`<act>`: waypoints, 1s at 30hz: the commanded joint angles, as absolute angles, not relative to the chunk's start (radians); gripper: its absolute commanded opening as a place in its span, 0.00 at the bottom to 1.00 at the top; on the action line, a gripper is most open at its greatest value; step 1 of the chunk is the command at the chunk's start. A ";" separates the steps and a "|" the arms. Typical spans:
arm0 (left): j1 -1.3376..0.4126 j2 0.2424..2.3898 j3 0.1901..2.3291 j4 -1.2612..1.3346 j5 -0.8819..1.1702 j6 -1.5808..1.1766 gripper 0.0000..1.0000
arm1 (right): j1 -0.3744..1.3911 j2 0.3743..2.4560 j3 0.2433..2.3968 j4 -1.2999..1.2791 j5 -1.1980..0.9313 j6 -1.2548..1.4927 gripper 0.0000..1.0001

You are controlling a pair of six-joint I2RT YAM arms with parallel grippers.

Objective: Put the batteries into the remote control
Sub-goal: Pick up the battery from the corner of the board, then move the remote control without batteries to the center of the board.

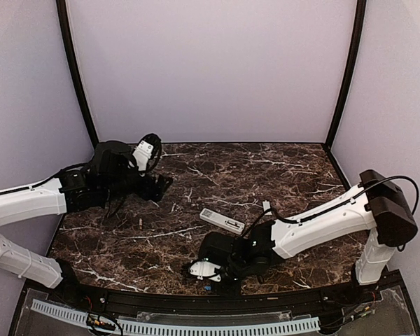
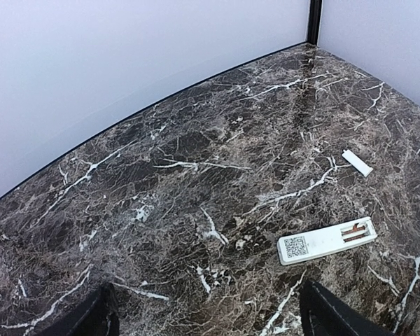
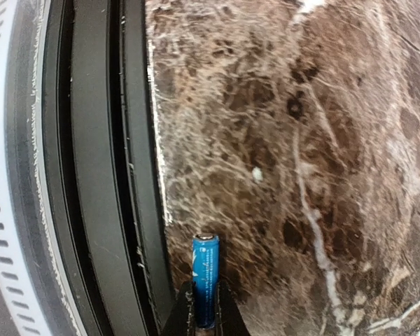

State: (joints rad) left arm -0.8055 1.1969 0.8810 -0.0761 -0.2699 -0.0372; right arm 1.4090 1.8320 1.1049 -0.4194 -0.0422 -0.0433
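The white remote control (image 1: 222, 221) lies mid-table, back face up, its battery recess open at one end; it also shows in the left wrist view (image 2: 327, 241). My right gripper (image 3: 204, 316) is shut on a blue battery (image 3: 205, 273) with a pale metal end, held just above the marble by the table's front edge. In the top view the right gripper (image 1: 208, 276) is low at the near edge, in front of the remote. My left gripper (image 1: 164, 183) is open and empty at the far left, well apart from the remote. I see what looks like a second battery on the table, left of the remote in the top view.
A small flat pale cover piece (image 2: 357, 162) lies beyond the remote; it also shows in the top view (image 1: 267, 206). A black rail (image 3: 98, 210) and a white slotted strip run along the table's front edge, close beside the held battery. Pale walls enclose the table.
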 commanded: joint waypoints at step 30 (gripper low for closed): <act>-0.719 2.073 1.514 -0.463 0.483 0.839 0.97 | 0.535 1.672 1.296 -0.588 -0.356 -0.277 0.00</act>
State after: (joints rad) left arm -0.7151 2.0495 1.4651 -0.3199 0.4461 0.7219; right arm 0.5526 1.6554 1.3220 -0.6235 -0.3210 -0.2699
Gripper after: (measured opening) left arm 0.961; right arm 0.054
